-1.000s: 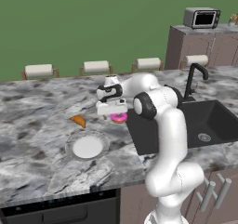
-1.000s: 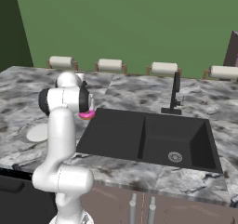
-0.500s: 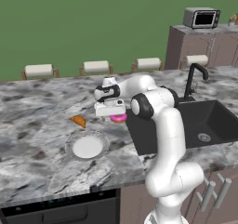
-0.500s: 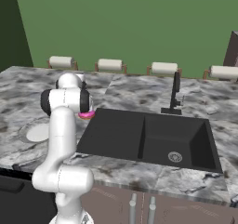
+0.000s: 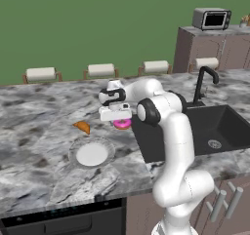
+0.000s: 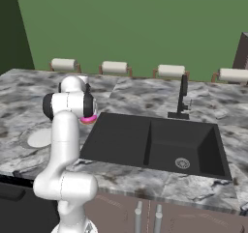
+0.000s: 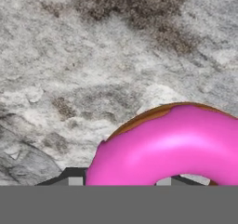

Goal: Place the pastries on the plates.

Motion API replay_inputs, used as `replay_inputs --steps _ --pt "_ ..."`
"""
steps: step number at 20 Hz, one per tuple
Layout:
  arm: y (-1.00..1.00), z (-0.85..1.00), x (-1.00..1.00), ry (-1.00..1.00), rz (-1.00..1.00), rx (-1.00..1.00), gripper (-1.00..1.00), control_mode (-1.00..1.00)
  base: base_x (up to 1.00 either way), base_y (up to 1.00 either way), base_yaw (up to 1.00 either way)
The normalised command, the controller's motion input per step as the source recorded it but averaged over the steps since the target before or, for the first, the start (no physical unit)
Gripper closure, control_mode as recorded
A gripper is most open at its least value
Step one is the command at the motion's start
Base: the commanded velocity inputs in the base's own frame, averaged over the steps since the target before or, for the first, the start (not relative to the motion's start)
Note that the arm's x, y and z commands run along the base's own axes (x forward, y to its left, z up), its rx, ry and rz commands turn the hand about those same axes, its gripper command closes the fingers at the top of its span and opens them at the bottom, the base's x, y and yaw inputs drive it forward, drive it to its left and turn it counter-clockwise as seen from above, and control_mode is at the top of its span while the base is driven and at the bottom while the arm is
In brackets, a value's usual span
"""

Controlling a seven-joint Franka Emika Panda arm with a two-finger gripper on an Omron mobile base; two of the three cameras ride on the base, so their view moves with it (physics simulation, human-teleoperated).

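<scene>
The left base view showed the croissant (image 5: 82, 127) on the counter (image 5: 39, 112) beside the white plate (image 5: 91, 154); the hand view showed the donut (image 7: 174, 146) close up, over the marble. The arm reached forward, hand low, its gripper (image 5: 117, 120) just above the donut by the sink (image 5: 205, 131). Whether its jaws were clenched could not be told.

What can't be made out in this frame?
- Whether the tool is gripping the donut: the hand hides its fingers in the left base view; the hand view cuts them off at the bottom.
- Donut's right part: cut by the hand view's edge.
- Plate: half behind the arm in the right base view.
</scene>
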Motion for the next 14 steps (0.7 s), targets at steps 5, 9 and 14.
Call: replay_inputs --steps 5,9,14 --pt "0.00 0.00 0.00 0.00 0.00 0.00 1.00 -1.00 0.00 0.00 0.00" --pt "0.02 0.06 -0.19 -0.01 0.00 0.01 1.00 -1.00 0.00 0.00 0.00" --pt "0.07 0.22 -0.44 -0.05 0.00 0.00 1.00 -1.00 0.00 0.00 0.00"
